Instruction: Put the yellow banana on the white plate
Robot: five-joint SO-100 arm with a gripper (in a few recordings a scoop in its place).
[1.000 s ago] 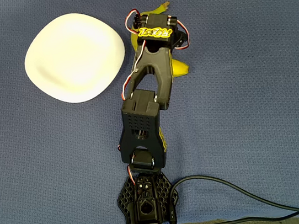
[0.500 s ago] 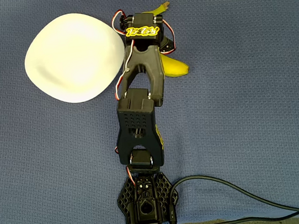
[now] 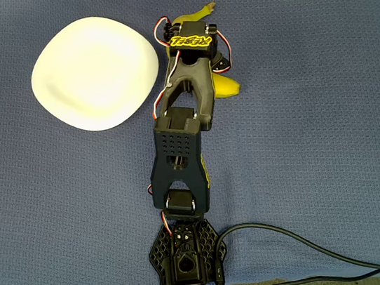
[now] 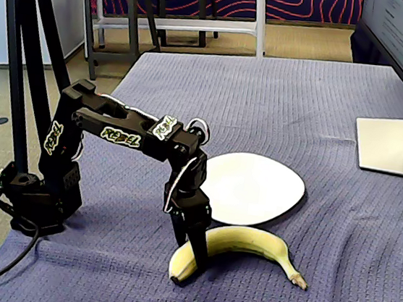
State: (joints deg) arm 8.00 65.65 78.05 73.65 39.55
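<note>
change: black two-finger gripper (image 4: 191,255) swung back from glossy white plate (image 4: 283,197) | pincer: down on curved yellow banana (image 4: 249,242), closure unclear | task: banana not lifted

The arm (image 4: 116,130) is matte black plastic, built of blocky, angular segments. Yellow lettering marks the wrist (image 3: 190,40), the upper link and the shoulder. Thin red and white wires loop round the wrist servo. The base (image 3: 186,253) has a latticed housing, with a thick black cable (image 3: 311,249) leaving it.
</note>
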